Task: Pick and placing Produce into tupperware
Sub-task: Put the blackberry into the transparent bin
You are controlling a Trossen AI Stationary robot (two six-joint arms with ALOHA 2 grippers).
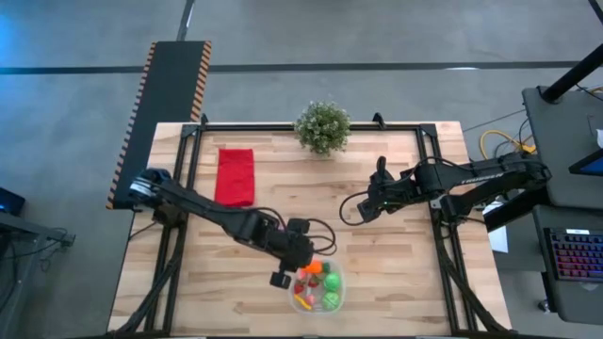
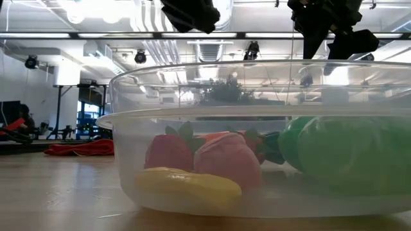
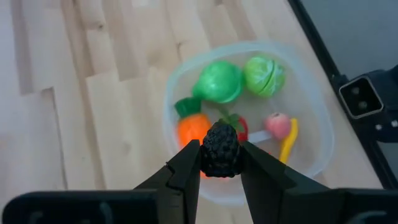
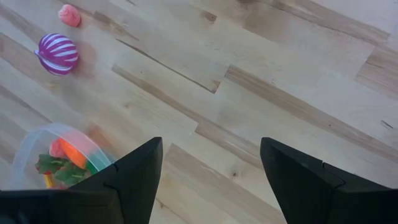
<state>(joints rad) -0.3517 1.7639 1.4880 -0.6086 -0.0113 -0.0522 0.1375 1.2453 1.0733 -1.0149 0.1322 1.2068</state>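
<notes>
My left claw (image 3: 221,163) hung over the tub (image 1: 337,303), near the front edge of the table (image 1: 396,273), and it was clamped on the dark bumpy cluster (image 3: 221,149). The cluster sat pinched between my two fingers (image 3: 186,171), above the tub's back side and not yet inside it.

Down in the tub lay two green balls (image 3: 220,81) side by side, the carrot (image 3: 192,127) with its green top, a red piece (image 3: 240,127) partly hidden behind the cluster, a pink piece (image 3: 278,124) and a yellow piece (image 3: 288,142) touching it. In the low view the yellow piece rested against the tub's front wall, with the pink one just behind it.

My right claw (image 4: 211,168) waited over bare wood on the right half of the table, well apart from the tub, its fingers spread and holding nothing. Past those fingers a purple striped ball (image 4: 57,54) and a small pink lump (image 4: 69,15) lay on the boards, near each other and outside the tub.

A red cloth (image 1: 236,176) lay at the back left, and a potted plant (image 1: 322,126) stood at the back edge.
</notes>
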